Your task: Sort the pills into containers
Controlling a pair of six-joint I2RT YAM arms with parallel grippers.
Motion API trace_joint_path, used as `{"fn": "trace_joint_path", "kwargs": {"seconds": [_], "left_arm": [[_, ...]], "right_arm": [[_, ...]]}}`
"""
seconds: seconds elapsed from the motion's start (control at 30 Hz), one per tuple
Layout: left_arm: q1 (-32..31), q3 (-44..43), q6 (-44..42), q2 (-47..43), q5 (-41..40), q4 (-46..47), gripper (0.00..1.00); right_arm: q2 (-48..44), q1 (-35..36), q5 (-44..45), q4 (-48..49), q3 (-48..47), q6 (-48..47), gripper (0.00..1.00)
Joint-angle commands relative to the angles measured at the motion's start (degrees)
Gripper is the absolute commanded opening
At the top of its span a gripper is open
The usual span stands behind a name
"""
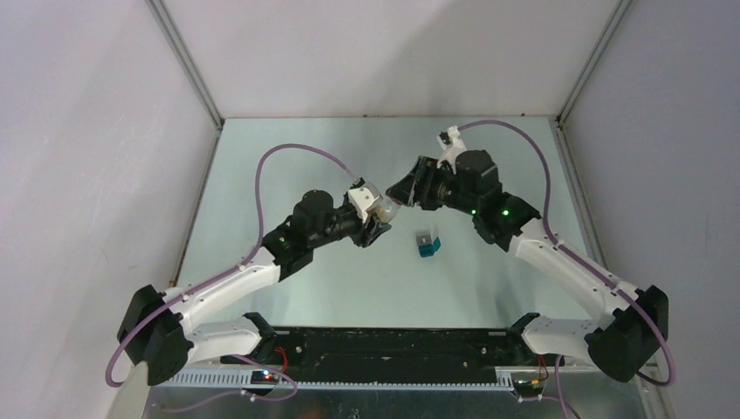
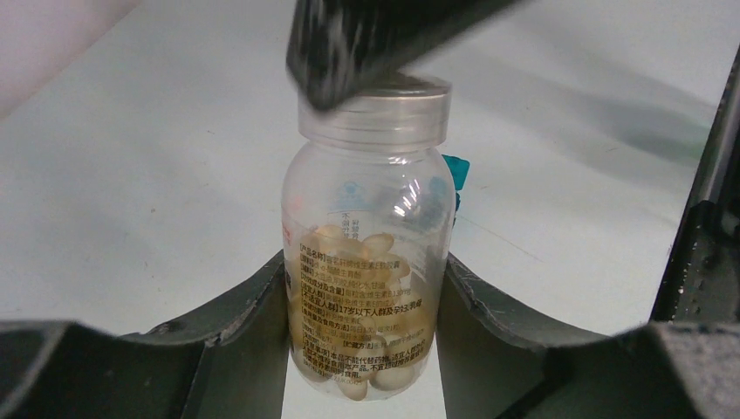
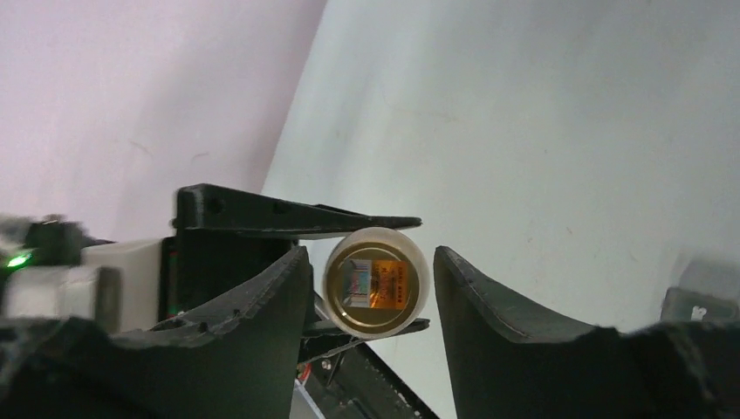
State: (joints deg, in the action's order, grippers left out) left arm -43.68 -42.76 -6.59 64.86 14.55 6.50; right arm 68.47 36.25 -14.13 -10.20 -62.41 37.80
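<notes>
The teal-blue container (image 1: pixel 426 245) stands on the table (image 1: pixel 489 279), near centre. Just far-left of it, the left gripper (image 1: pixel 380 218) is clenched on a clear pill bottle (image 2: pixel 366 262) part-filled with pale pills. Farther right, the right gripper (image 1: pixel 403 188) is released, its fingers flanking the bottle's cap (image 3: pixel 377 281) with slim gaps.

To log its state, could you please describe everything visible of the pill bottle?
The pill bottle is small and made of clear plastic, with a frosted screw cap still on and a label of dense printed text. Pale yellowish capsules fill its lower part. The left gripper clamps its body and holds it aloft, with the cap towards the right gripper. That gripper's fingers flank the cap, and contact there is unclear.
</notes>
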Motion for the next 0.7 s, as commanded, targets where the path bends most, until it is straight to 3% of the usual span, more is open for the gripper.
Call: {"fn": "trace_joint_path", "kwargs": {"seconds": [0.0, 0.13, 0.2, 0.27, 0.37, 0.43, 0.53, 0.67], "left_arm": [[-0.92, -0.81, -2.99, 0.03, -2.79, 2.88, 0.0], [-1.27, -0.85, -2.55, 0.05, -3.2, 2.75, 0.0], [-1.29, -1.0, -2.03, -0.02, -3.25, 2.53, 0.0], [-1.3, -1.26, -1.15, 0.08, -3.4, 1.98, 0.0], [-1.29, -1.96, 0.87, 0.47, -3.27, 1.17, 0.0], [-1.21, -2.42, 2.14, 0.78, -2.35, 0.69, 0.0], [-1.13, -3.45, 3.51, 0.76, 0.48, -0.95, 0.0], [-1.1, -3.62, 4.04, -0.04, 6.47, -1.8, 0.0]], "right_arm": [[2.75, 3.12, 8.25, -2.39, -2.99, 6.25, 0.58], [4.0, 4.02, 8.93, -3.73, -4.57, 6.04, 0.61], [4.09, 4.08, 8.79, -3.88, -4.64, 5.98, 0.54], [4.03, 3.84, 7.8, -4.03, -4.6, 5.55, 0.33], [3.53, 2.92, 4.86, -3.83, -4.65, 3.53, 0.15], [3.02, 2.1, 1.0, -2.18, -4.45, -0.57, 0.1], [1.95, 0.93, -5.68, -0.2, -3.95, -14.72, 0.06], [1.51, -2.05, -24.27, -0.3, -2.37, -33.19, 0.07]]}}
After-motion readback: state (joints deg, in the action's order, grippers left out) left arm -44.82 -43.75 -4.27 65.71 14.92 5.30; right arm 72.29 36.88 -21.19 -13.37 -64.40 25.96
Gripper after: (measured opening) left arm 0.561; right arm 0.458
